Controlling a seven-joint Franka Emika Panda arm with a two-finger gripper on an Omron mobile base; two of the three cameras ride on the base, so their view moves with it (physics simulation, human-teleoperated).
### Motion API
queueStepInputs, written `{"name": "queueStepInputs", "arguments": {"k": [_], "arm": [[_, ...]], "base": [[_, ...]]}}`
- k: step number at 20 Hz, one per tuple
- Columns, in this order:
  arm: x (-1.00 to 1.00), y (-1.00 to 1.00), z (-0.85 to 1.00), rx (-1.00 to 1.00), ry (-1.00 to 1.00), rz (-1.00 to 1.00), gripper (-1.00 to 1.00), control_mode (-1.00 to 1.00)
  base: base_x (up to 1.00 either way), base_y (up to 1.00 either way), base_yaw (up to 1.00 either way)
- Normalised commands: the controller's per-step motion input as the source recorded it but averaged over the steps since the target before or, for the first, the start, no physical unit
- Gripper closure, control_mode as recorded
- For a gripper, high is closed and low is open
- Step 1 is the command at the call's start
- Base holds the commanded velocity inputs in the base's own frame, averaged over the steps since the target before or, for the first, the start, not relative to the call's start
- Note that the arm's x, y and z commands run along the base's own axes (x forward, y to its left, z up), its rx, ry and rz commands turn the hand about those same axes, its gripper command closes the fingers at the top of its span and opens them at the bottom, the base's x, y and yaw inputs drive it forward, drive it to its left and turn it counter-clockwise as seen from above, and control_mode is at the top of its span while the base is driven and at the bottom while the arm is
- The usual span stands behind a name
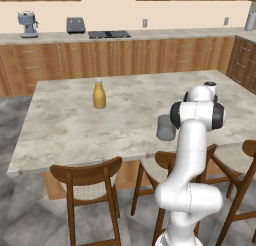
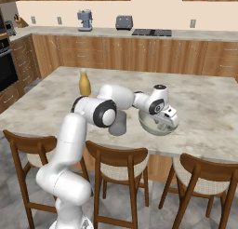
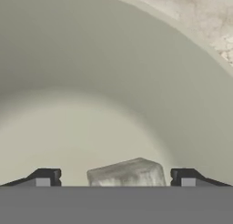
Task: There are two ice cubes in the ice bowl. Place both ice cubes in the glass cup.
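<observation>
Claw (image 3: 113,177) spread wide inside ice bowl (image 3: 136,73), tips either side of an ice cube (image 3: 126,173), not pinching it. Glass cup (image 2: 118,123) just left of bowl on tabletop (image 2: 204,107), near yellow bottle (image 2: 84,83).

Two base views look forward and down from behind the arm, one from its left, one from its right. Both share the marble surface (image 1: 75,120), the yellow bottle (image 1: 99,94) and the grey cup (image 1: 165,128). The hand view looks very near into the bowl (image 3: 136,59), along the claw (image 3: 116,177).
</observation>
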Motion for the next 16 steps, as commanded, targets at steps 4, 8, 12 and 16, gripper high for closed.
{"name": "queueStepInputs", "arguments": {"k": [4,8,12,16], "arm": [[0.00,0.00,-0.22,0.00,0.02,-0.01,1.00,-1.00],[-0.17,0.00,0.00,0.00,0.00,0.00,1.00,-1.00],[-0.27,0.19,0.54,0.00,-0.08,0.00,1.00,-1.00],[-0.39,0.72,1.00,0.00,-0.03,0.00,1.00,-1.00]], "base": [[0.00,0.00,0.00],[0.00,0.00,0.00],[0.00,0.00,0.00],[0.00,0.00,0.00]]}}
